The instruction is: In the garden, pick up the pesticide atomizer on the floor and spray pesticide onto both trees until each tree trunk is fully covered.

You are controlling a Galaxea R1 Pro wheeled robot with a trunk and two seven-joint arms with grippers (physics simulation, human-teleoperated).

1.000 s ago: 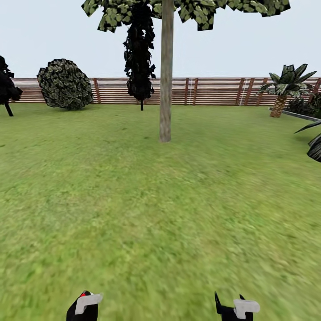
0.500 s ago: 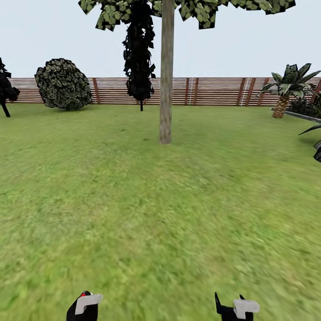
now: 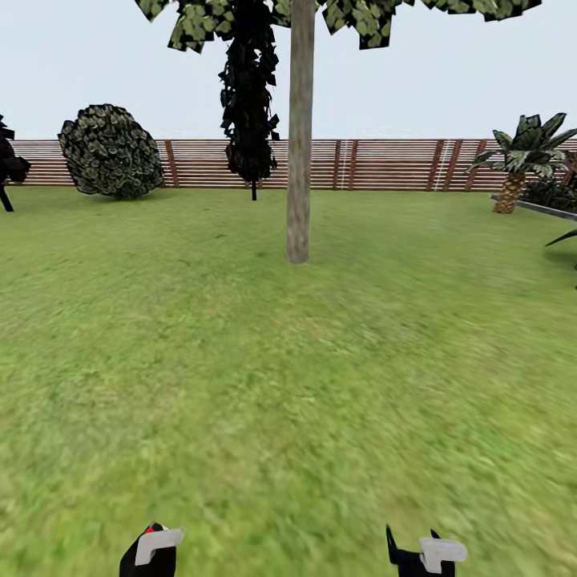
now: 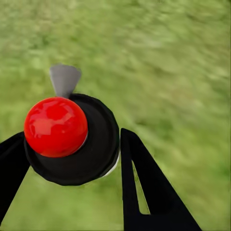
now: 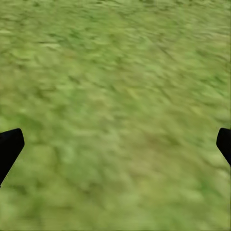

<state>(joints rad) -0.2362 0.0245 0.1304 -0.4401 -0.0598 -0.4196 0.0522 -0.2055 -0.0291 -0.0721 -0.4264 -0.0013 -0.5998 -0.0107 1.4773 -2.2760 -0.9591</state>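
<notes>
Gripping the pesticide atomizer point(image 4: 72, 139) by its black, red-capped top, my left gripper point(image 4: 72, 163) hangs low over the lawn point(image 3: 240, 385). My right gripper point(image 5: 115, 144) is spread wide and empty. Ahead stands a pale tree trunk point(image 3: 299, 160), well apart, before the fence point(image 3: 385, 164).

text: we read none in any view
labels: none on the pesticide atomizer point(image 4: 72, 137) between the fingers point(image 4: 149, 192) of the left gripper point(image 4: 67, 159); we see only a plain red knob point(image 4: 56, 126) on a black cap
brands: none
numbers: none
signs: none on the fence point(image 3: 385, 164), and none on the tree trunk point(image 3: 299, 144)
</notes>
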